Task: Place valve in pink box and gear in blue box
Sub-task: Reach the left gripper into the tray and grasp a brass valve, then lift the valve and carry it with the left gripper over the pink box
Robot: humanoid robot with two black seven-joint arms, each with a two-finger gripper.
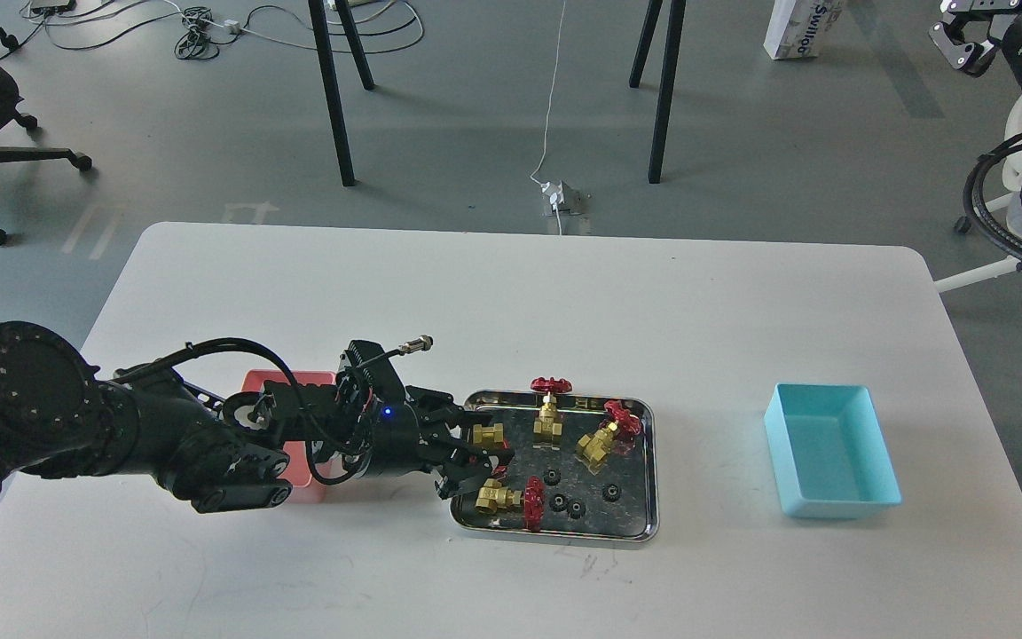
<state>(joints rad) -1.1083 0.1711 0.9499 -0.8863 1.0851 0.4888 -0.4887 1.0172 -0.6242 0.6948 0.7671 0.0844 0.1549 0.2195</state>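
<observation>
- Valve (486, 434), brass body showing, lies at the steel tray's (644, 470) left end, between the left gripper's (475, 457) spread jaws; whether they touch it I cannot tell.
- Risk: closing here could nudge the neighbouring valve (504, 499) just below, or pinch the tray rim.
- Gears (554, 477) sit near, mid-tray.
- Pink box (285, 383) hides behind the arm; blue box (830, 461) stands well apart on the tabletop (564, 293).
- Right gripper (963, 40) is raised far off; its jaws cannot be made out.
</observation>
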